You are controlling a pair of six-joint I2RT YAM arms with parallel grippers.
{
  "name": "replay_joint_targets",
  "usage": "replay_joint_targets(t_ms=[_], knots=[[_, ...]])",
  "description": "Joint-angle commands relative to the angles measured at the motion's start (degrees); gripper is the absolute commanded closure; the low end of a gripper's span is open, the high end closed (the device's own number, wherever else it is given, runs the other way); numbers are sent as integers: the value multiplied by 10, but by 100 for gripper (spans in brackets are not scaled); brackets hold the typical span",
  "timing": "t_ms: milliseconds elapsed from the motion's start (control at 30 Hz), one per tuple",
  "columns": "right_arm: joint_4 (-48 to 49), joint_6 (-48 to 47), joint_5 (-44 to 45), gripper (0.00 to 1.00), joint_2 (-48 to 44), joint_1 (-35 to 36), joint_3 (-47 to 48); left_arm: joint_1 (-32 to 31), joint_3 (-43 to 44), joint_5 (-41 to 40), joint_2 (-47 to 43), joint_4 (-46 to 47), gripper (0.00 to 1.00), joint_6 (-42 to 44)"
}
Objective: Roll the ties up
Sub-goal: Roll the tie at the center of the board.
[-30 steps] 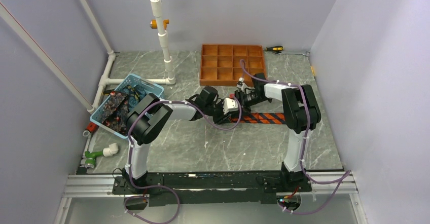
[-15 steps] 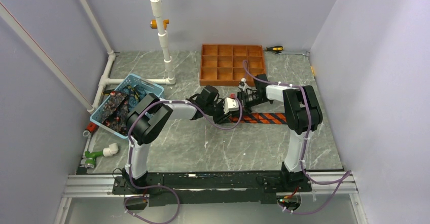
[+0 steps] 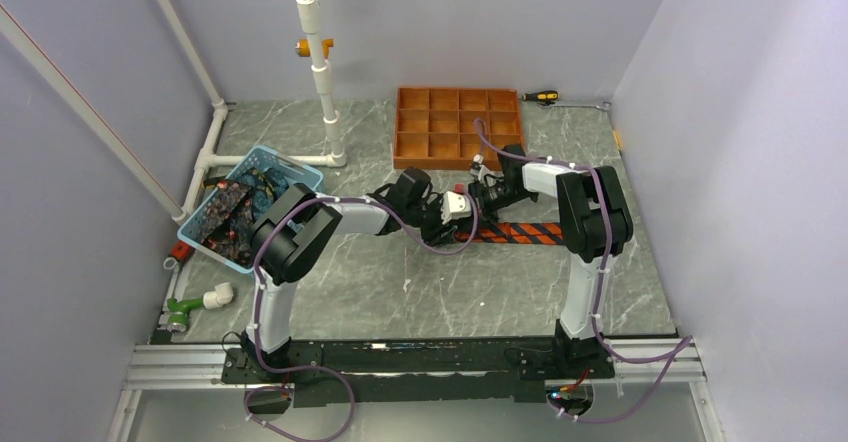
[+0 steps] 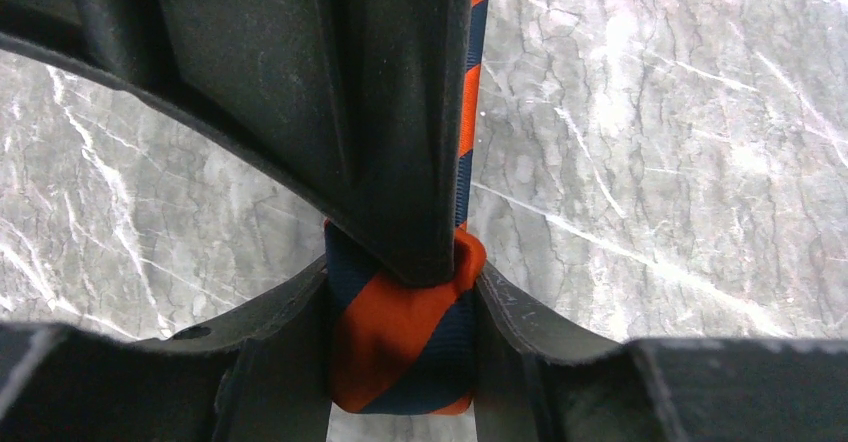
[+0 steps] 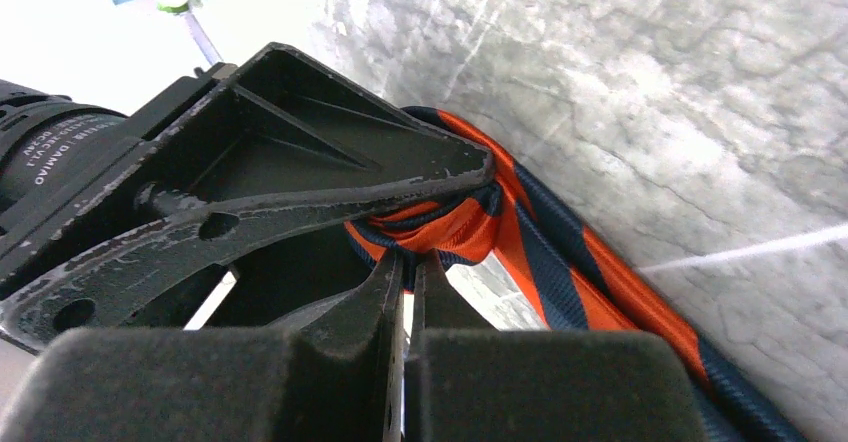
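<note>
A tie (image 3: 525, 231) striped in orange and dark navy lies flat on the marble table, its left end wound into a small roll (image 4: 400, 347). My left gripper (image 4: 402, 280) has a finger against each side of that roll and is easing open around it. In the right wrist view, my right gripper (image 5: 407, 257) is shut, its tips pinching the roll's fabric layers (image 5: 450, 227) right beside the left gripper's finger (image 5: 300, 162). The rest of the tie (image 5: 600, 282) trails away to the right. In the top view both grippers (image 3: 462, 212) meet at the tie's left end.
A blue basket (image 3: 298, 173) at the left holds more dark patterned ties (image 3: 225, 217). An orange-brown gridded tray (image 3: 458, 122) stands just behind the grippers, with a screwdriver (image 3: 540, 96) beside it. White pipes (image 3: 322, 62) rise at the back left.
My right gripper has closed its fingers onto the roll's fabric. The left gripper's fingers have eased slightly apart around the roll. Both arms have barely shifted.
</note>
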Motion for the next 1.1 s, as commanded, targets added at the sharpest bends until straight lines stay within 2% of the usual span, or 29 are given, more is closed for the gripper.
replay_joint_targets(t_ms=[0,400,667,833,900,1000,1067], knots=[[-30,-60,213,100,37,-1,-8,4,-24,1,41,-19,50,-20],[-47,-62,290,100,51,-17,14,5,-80,107,52,189,44,-27],[-46,-68,287,100,74,-25,48,1,-47,150,102,283,46,-99],[-49,-73,284,100,86,-20,54,-7,-31,151,123,315,46,-118],[-50,-74,274,100,89,-18,56,-10,-24,136,130,304,53,-113],[-49,-82,238,100,85,-12,58,-12,-20,93,125,246,76,-90],[-45,-79,218,100,73,-10,55,-12,-28,62,111,187,85,-66]])
